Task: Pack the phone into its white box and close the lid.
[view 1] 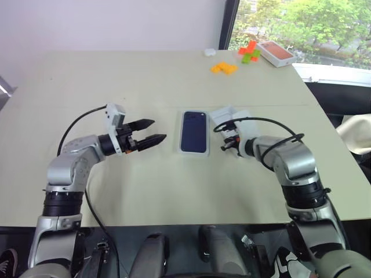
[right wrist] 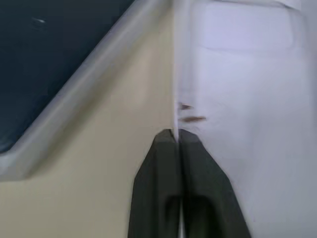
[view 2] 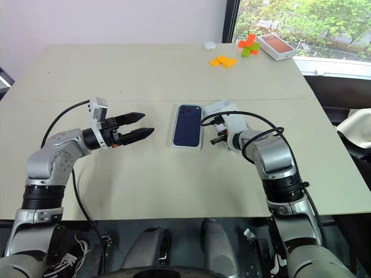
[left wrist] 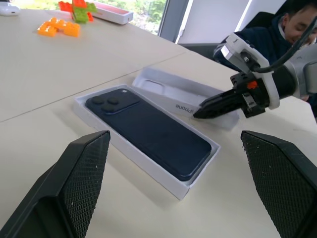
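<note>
Phone (view 1: 193,131) lies flat inside the white box (view 1: 179,134), in the middle of the picture from the robot's head, with its long side running from near to far on the table (view 1: 145,75). So the packing part looks done, and the lid is what is left.

Nearest to us, on the left of that picture, the left gripper (view 1: 148,132) hangs above the table with its two black fingers spread wide and nothing between them. It points toward the box but sits well apart from it.

On the right of the middle, the right gripper (view 1: 227,143) has its fingers pinched tight on the near edge of the lid (view 1: 229,116). The lid lies just beside the box, on the box's right side, touching the table, open side up.

The right arm is the nearer one to the lid. To close the box, the lid would have to go left and flip over onto the phone.

Far away, at the upper right, sit orange and green blocks (view 1: 235,61) and another box with an orange top (view 1: 275,52).
</note>
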`<action>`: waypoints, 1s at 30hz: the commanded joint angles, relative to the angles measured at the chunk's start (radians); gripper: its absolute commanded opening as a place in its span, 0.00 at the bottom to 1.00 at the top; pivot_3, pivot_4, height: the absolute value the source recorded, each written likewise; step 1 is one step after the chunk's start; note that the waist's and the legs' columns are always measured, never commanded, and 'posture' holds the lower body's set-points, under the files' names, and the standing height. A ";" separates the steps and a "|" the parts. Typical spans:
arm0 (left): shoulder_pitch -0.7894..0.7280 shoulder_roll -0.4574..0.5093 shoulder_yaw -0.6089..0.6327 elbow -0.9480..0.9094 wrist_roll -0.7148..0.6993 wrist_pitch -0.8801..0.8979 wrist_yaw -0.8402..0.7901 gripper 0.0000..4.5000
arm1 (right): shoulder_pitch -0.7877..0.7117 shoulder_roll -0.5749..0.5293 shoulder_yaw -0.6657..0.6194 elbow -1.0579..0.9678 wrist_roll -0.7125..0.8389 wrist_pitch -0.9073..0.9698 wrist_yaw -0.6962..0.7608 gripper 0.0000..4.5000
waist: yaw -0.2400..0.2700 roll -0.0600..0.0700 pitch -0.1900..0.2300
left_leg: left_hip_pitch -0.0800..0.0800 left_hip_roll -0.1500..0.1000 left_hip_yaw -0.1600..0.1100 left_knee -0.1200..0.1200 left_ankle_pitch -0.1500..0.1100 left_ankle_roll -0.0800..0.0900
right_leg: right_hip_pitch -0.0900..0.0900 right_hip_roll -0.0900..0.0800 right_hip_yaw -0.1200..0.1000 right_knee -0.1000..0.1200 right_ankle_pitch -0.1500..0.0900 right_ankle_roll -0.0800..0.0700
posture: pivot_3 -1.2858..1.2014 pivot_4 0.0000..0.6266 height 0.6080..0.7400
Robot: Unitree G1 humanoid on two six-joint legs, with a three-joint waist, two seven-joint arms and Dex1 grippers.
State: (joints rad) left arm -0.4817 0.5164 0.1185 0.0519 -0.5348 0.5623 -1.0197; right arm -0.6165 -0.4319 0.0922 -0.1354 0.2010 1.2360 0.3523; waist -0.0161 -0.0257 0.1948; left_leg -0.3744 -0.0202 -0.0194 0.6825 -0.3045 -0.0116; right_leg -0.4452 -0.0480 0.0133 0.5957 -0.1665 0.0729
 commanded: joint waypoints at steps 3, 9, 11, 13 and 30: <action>-0.013 -0.002 -0.007 -0.042 -0.015 -0.011 0.011 1.00 | 0.016 -0.084 -0.026 -0.065 0.013 0.005 0.040 0.02 | 0.002 0.000 0.000 | 0.000 0.000 0.000 0.000 0.000 0.000 | 0.000 0.000 0.000 0.000 0.000 0.000 | 0.52 0.24 1.00; -0.012 -0.004 -0.010 -0.043 -0.019 -0.011 0.017 1.00 | 0.011 -0.082 -0.153 -0.135 0.120 0.184 0.091 0.02 | 0.000 0.000 0.000 | 0.000 0.000 0.000 0.000 0.000 0.000 | 0.000 0.001 0.000 0.000 0.000 0.000 | 0.52 0.24 1.00; -0.012 -0.007 -0.014 -0.044 -0.018 -0.013 0.020 1.00 | 0.007 -0.072 -0.188 -0.150 0.127 0.249 0.072 0.02 | 0.001 0.000 0.000 | 0.000 0.001 0.000 0.000 0.000 0.000 | 0.000 0.001 0.000 0.000 0.000 0.000 | 0.52 0.24 1.00; -0.013 -0.015 -0.017 -0.051 -0.024 -0.011 0.021 1.00 | 0.008 -0.078 -0.200 -0.175 0.125 0.298 0.052 0.20 | 0.001 0.000 0.000 | 0.000 0.001 0.000 0.000 0.000 0.000 | 0.000 0.001 0.000 0.000 0.000 0.000 | 0.52 0.24 1.00; 0.053 0.054 -0.039 -0.103 -0.026 -0.075 -0.095 1.00 | -0.146 -0.138 -0.061 -0.106 0.158 0.348 0.057 0.62 | -0.002 0.000 0.000 | 0.000 0.001 0.001 0.000 -0.001 0.002 | 0.000 0.001 0.001 -0.001 -0.001 0.000 | 0.52 0.24 1.00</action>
State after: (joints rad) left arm -0.4290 0.5616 0.0865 -0.0197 -0.5689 0.5154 -1.1075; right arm -0.7300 -0.5602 0.0162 -0.2310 0.3518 1.5952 0.4044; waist -0.0176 -0.0254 0.1950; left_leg -0.3748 -0.0193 -0.0184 0.6825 -0.3055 -0.0099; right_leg -0.4453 -0.0471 0.0140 0.5942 -0.1670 0.0733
